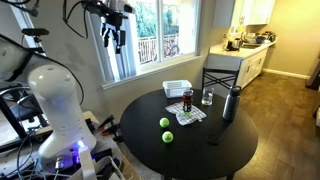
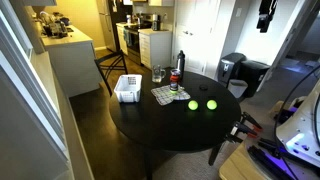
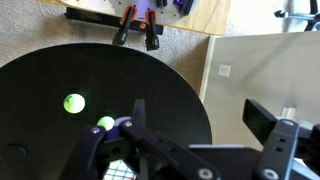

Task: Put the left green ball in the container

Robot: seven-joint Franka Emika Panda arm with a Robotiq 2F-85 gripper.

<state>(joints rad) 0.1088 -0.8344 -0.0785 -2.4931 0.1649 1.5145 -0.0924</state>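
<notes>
Round black table (image 1: pixel 205 150) is carrying a basket (image 1: pixel 177 88) at its far edge. Cloth (image 1: pixel 186 115), glass (image 1: pixel 208 97) and bottle (image 1: pixel 231 103) are sitting inward. Ball (image 1: pixel 165 123) and second ball (image 1: pixel 168 137) are lying near centre.

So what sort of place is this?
Most likely a home dining nook beside a kitchen: a round black table, a kitchen counter and white cabinets.

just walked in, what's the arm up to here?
Nothing is held yet. The Panda's gripper hangs open, high above the round black table. One green ball and a second green ball lie on the table near the checkered cloth, neither in the white basket.
</notes>
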